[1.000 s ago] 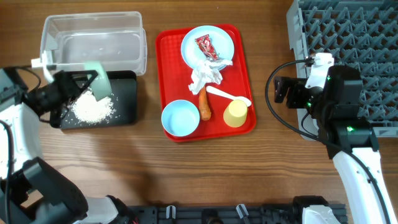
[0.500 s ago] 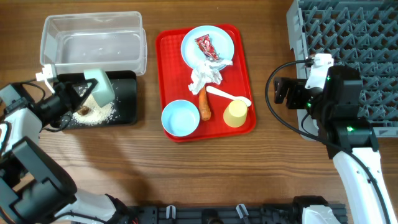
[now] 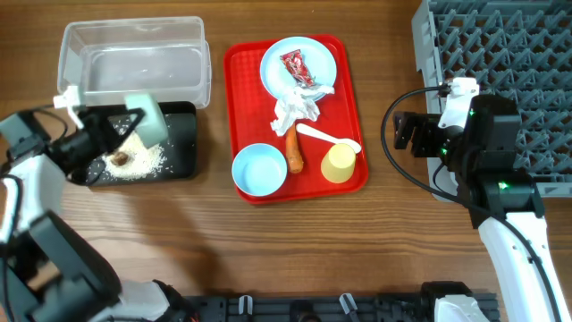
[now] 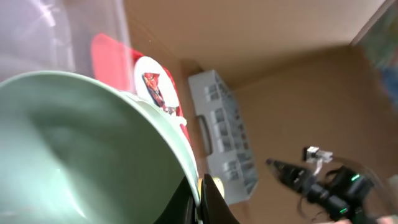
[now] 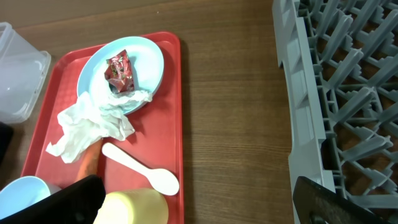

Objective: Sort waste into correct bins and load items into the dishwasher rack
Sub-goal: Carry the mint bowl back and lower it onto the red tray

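the left gripper (image 3: 114,132) is clamped on the rim of the pale green bowl (image 3: 146,116), tipped on edge over the black tray (image 3: 181,143); white rice grains (image 3: 143,163) and a brown lump (image 3: 117,159) lie in that tray. the right gripper (image 3: 400,131) hangs wide apart, empty, between red tray (image 3: 234,107) and grey rack (image 3: 500,45).
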Action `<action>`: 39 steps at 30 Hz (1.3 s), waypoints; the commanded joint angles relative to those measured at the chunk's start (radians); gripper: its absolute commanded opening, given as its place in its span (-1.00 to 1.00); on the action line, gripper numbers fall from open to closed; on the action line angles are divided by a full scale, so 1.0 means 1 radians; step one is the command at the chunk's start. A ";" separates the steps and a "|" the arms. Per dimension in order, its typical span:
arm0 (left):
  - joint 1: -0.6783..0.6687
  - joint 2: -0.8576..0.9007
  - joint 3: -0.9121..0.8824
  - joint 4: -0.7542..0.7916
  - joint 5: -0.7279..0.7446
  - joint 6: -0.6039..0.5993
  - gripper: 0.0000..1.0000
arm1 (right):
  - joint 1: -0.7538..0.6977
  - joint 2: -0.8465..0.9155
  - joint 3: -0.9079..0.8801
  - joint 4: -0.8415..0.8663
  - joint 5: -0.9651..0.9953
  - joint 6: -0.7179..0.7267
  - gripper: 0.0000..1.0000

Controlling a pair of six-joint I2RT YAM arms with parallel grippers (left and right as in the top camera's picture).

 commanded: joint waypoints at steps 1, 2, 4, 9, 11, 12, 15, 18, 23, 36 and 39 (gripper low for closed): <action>-0.167 -0.184 0.032 0.018 -0.248 -0.038 -0.92 | 0.007 0.008 0.027 0.000 0.020 -0.009 0.99; -0.211 -0.211 0.036 0.025 -0.309 -0.051 -0.92 | 0.007 0.008 0.027 0.000 0.021 -0.009 1.00; -0.376 -0.284 0.039 0.063 -0.532 -0.091 -0.92 | 0.007 0.008 0.027 0.000 0.020 -0.009 1.00; -0.755 -0.306 0.039 0.120 -1.079 -0.093 -0.92 | 0.007 0.008 0.027 -0.001 0.018 -0.009 0.99; -0.882 -0.273 0.039 0.138 -1.289 -0.092 -0.92 | 0.007 0.008 0.027 -0.005 0.018 -0.009 0.99; -0.922 -0.257 0.039 0.147 -1.360 -0.091 -0.92 | 0.007 0.008 0.027 -0.008 0.018 -0.010 0.99; -1.034 -0.174 0.039 0.180 -1.558 -0.085 -0.92 | 0.007 0.008 0.027 -0.008 0.018 -0.009 0.99; -1.061 -0.087 0.039 0.202 -1.595 -0.086 -0.92 | 0.007 0.008 0.027 -0.008 0.018 -0.009 1.00; -1.062 0.055 0.039 0.243 -1.594 -0.090 -0.92 | 0.007 0.008 0.027 -0.008 0.018 -0.009 0.99; -1.114 0.113 0.039 0.253 -1.587 -0.085 -0.92 | 0.007 0.008 0.027 -0.015 0.018 -0.010 0.99; -1.118 0.113 0.039 0.252 -1.587 -0.085 -0.92 | 0.007 0.008 0.027 -0.017 0.018 -0.010 0.99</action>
